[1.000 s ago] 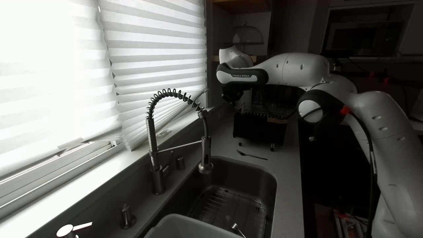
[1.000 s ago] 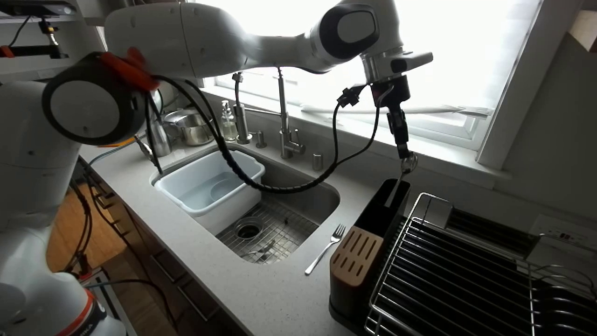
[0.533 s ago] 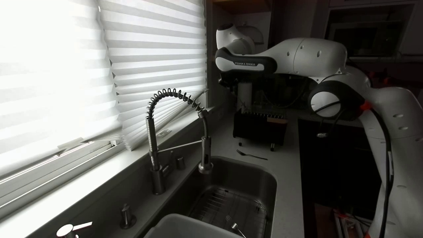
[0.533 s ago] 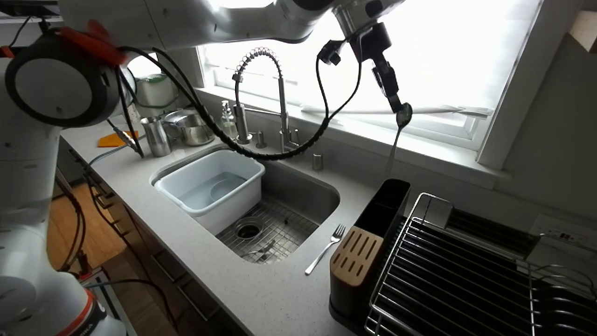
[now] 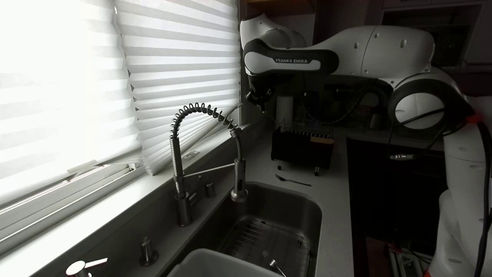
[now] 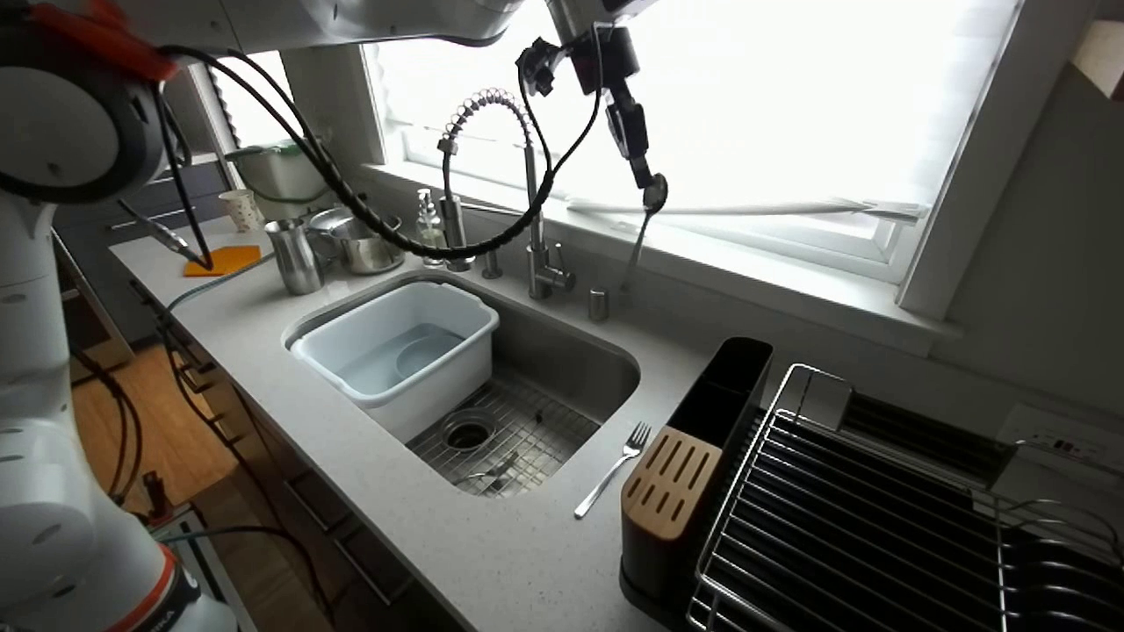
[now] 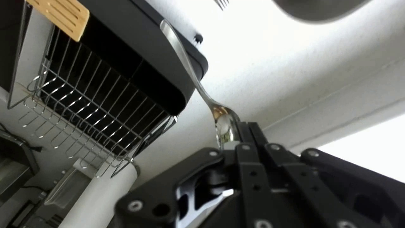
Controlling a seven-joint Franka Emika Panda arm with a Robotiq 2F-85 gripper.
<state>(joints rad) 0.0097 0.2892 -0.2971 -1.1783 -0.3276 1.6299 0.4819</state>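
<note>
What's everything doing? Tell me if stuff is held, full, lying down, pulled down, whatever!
Spoon: held by its bowl, handle slanting down
Gripper: shut on the spoon
Fork: lying on the counter
White tub: in the sink, partly filled, seemingly with water
Faucet: no water seen running
Blind: lowered, bottom pleats fanned out
Black holder: upright, slotted wooden top over one end

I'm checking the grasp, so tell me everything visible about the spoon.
The spoon looks like polished metal, with a glossy, reflective bowl and a slim, gently curved handle. The gripper clamps the bowl end, hiding part of it. The spoon hangs above the counter, bowl uppermost, handle slanting down; nothing else visibly touches it.
</note>
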